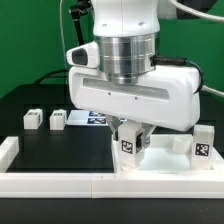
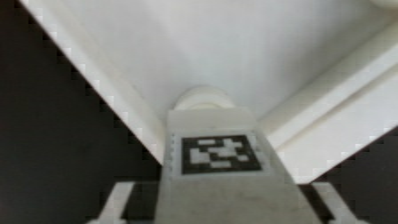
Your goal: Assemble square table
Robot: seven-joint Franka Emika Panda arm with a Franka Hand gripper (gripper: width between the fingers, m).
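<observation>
claw (image 1: 128, 148) down around a tagged leg (image 1: 127, 146) at the square tabletop (image 1: 165, 163)

seen from the exterior view, the white square tabletop lies on the black counter (image 1: 60, 150) at about 5 o'clock. the tagged leg stands upright at the tabletop's 9 o'clock end, between the claw's fingers (image 2: 118, 205). they pinch it. a second leg (image 1: 203, 146) stands at the tabletop's 3 o'clock end. a third leg (image 1: 32, 119) and a fourth leg (image 1: 58, 121) sit side by side out at 9 o'clock, near the marker board (image 1: 93, 118). in the wrist view the tagged leg's tag faces the camera, with the tabletop behind it.
</observation>
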